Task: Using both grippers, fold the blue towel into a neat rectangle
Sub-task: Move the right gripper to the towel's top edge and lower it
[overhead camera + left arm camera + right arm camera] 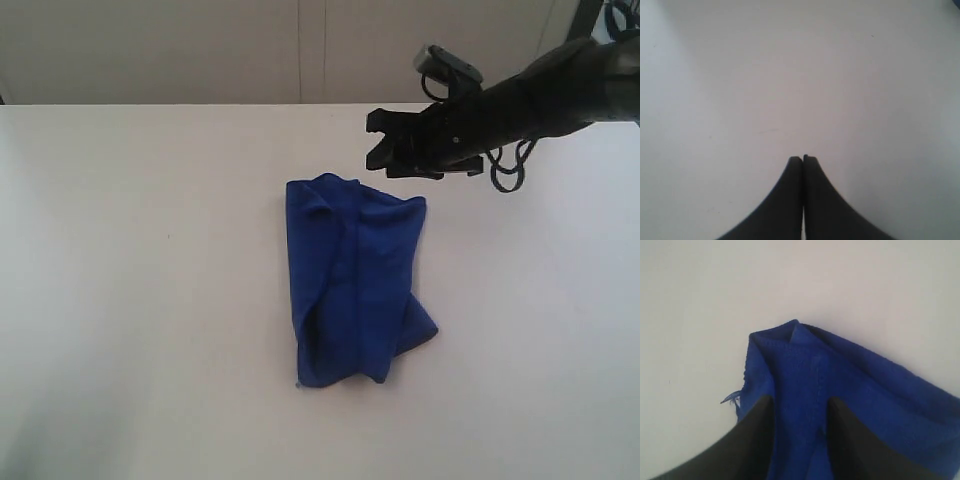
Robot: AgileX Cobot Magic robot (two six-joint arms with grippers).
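The blue towel (355,280) is seen lying in a loosely folded, rumpled heap near the middle of the white table (150,300), longer from far edge to near edge than it is wide, with deep creases running along its length and one lower corner sticking out to the right. The right gripper (376,140) is held out from the upper right of the exterior view on its black arm (540,95), and it is placed just beyond the towel's far edge and slightly to the right of that edge's middle; no contact with the cloth can be made out there. In the right wrist view its two dark fingers (757,435) are shown spread apart, with a hemmed corner of the towel framed in the gap between them and a few frayed threads (730,399) visible at the cloth's edge. Nothing is pinched between these fingers. The left gripper (803,159) is shown only in its own wrist view, where its fingertips are pressed together over bare tabletop, with no cloth beneath them.
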